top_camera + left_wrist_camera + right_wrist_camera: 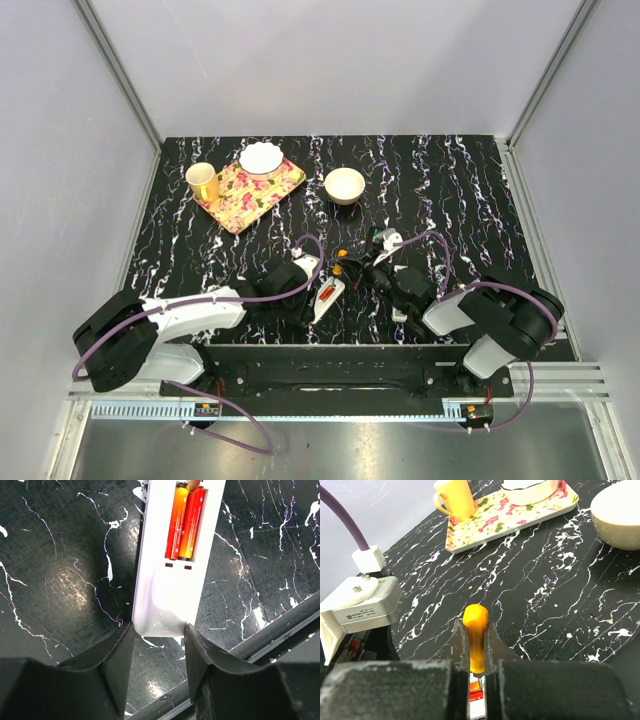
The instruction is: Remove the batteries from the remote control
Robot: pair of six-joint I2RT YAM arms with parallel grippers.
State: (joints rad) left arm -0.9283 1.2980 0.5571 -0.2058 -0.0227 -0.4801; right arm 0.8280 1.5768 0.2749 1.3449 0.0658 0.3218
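Right claw [476,632] is pinched shut on an orange-handled tool [475,622], its tip pointing down at the white remote [167,595], while my left claw [159,630] clamps that remote's near end from both sides. Both batteries [184,522] sit side by side in the uncovered back of the remote, long axes running along it and straight away from the left claw, so I judge the prying falls to the right arm, whose tool shows at their far ends
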